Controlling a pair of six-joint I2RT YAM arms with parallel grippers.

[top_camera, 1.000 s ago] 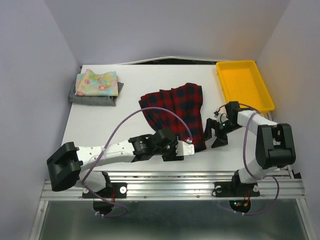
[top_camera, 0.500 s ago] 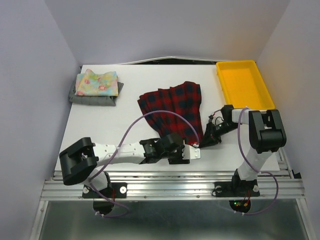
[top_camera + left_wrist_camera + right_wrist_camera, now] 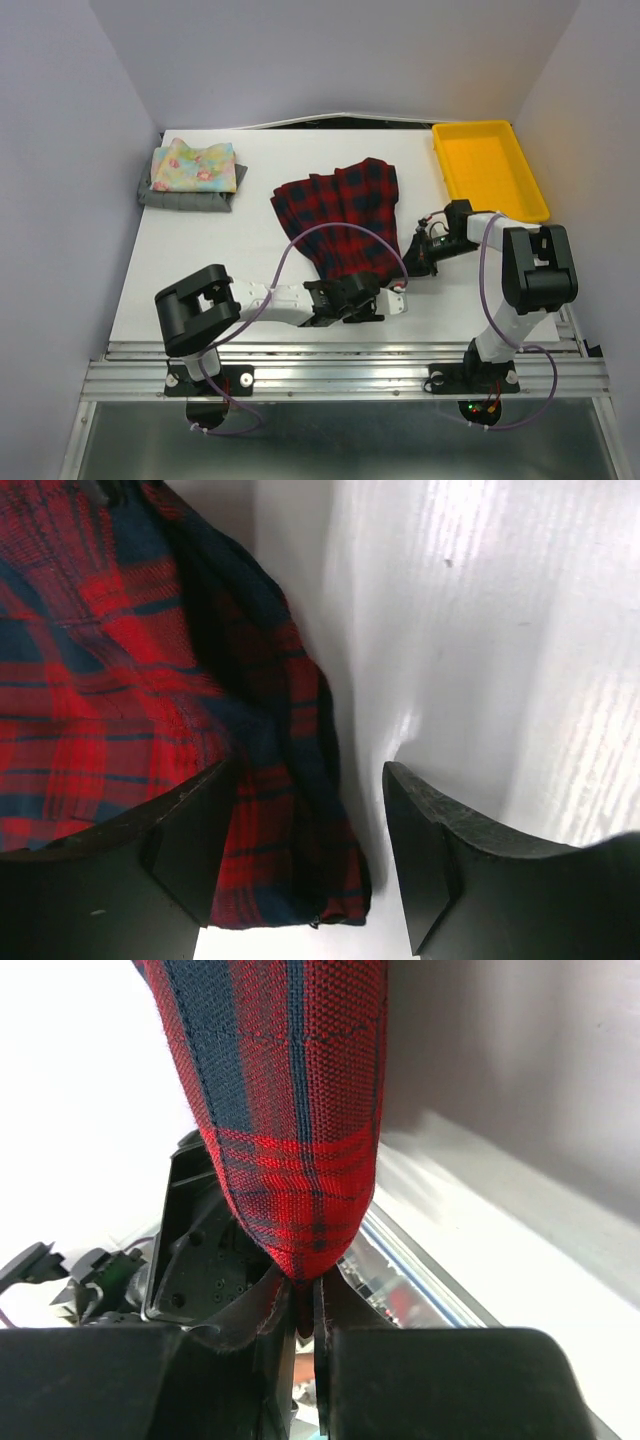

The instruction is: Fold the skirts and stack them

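From my station I saw the white table [image 3: 200, 260] filling most of the overhead view, with the yellow tray [image 3: 487, 165] lying at its far right corner. The plaid skirt [image 3: 340, 215] lay spread near the middle of the table, fanned wide at the far end and narrowing toward the arms. At the far left corner the floral skirt [image 3: 195, 165] sat folded on top of the folded grey skirt [image 3: 185, 198], well apart from the plaid one.

The left gripper [image 3: 388, 298] was down at the plaid skirt's near left corner. In its wrist view its fingers [image 3: 190, 850] stood apart, one over the plaid cloth and the other over bare table beside the hem. The right gripper [image 3: 412, 262] was at the skirt's right edge. Its wrist view showed its fingers [image 3: 250, 1360] pressed together on a fold of the plaid cloth.
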